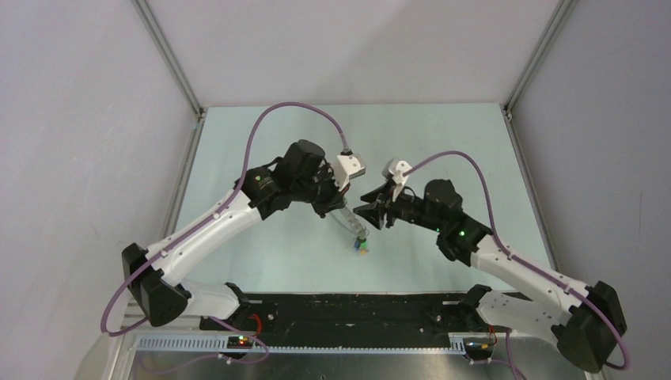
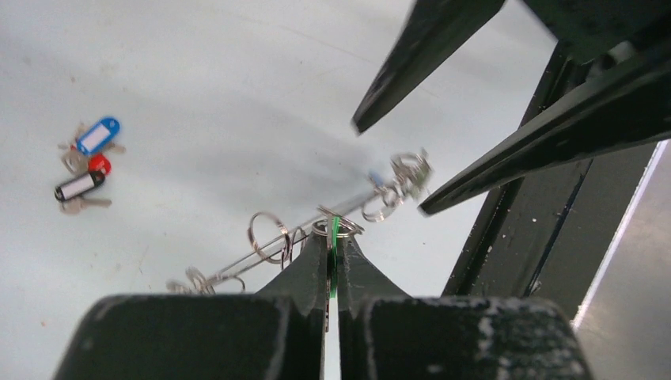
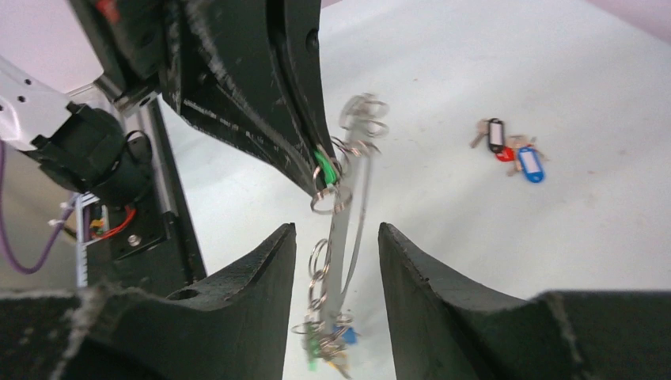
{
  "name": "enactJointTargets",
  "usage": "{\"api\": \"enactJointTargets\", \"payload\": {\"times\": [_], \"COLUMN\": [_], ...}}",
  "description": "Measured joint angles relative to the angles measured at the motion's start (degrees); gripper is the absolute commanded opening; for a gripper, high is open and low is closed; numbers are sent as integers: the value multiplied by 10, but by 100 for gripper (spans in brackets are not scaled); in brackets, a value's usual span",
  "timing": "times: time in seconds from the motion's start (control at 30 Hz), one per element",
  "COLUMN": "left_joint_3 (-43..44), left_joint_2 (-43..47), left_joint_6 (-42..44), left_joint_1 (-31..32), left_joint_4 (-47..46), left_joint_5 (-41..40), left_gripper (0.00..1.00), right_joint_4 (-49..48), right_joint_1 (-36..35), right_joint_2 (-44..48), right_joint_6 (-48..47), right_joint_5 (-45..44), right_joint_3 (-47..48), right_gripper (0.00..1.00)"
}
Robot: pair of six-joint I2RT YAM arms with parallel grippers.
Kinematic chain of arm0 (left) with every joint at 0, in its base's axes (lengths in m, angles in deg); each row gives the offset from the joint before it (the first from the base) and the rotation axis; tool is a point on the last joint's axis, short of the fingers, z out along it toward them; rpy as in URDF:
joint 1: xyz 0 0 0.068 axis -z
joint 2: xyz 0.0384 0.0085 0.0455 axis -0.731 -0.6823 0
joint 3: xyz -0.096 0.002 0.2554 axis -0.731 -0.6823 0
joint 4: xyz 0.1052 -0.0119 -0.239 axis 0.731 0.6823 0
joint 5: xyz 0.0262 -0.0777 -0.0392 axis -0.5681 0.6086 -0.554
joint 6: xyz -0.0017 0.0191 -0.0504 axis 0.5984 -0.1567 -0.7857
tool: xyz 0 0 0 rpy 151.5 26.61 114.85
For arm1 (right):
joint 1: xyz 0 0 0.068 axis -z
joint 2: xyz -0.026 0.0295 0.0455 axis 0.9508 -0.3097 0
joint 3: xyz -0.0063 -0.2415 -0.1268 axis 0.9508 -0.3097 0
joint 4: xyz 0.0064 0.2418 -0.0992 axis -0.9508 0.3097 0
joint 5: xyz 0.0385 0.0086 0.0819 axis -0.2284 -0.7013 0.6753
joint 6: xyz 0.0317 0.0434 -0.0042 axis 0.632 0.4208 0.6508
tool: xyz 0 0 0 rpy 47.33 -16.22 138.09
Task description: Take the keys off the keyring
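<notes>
The keyring [image 2: 261, 257] hangs edge-on, a thin grey hoop fringed with small silvery rings. My left gripper [image 2: 332, 236] is shut on a green-headed key [image 2: 334, 261] that sits on the hoop. From the top view the hoop [image 1: 352, 226] slopes down from the left gripper [image 1: 339, 207] to a bunch of green, blue and yellow keys [image 1: 362, 245]. My right gripper [image 3: 336, 229] is open, its fingers either side of the hoop [image 3: 348, 229] and not touching it. The hanging keys [image 3: 336, 348] blur below.
A loose cluster of keys with blue, red and black heads [image 2: 87, 166] lies on the pale table [image 2: 198, 95], apart from the hoop; it shows again as the loose keys [image 3: 510, 150]. The black base rail [image 1: 356, 309] runs along the near edge.
</notes>
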Motion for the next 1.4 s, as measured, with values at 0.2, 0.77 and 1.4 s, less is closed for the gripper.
{"api": "enactJointTargets", "payload": {"times": [0.2, 0.77, 1.4], "left_joint_3": [21, 50, 116], "left_joint_2": [-25, -28, -42], "left_joint_6": [-35, -64, -79], "left_joint_1": [0, 0, 0], "left_joint_4": [46, 103, 162], "left_joint_5": [-17, 29, 44], "left_gripper": [0, 0, 0], "right_joint_4": [-79, -258, -283], "right_joint_1": [2, -67, -93], "right_joint_2": [55, 2, -42], "right_joint_6": [-26, -137, -165], "right_joint_5": [-1, -6, -67], "right_joint_3": [-102, -138, -138], "right_gripper": [48, 45, 52]}}
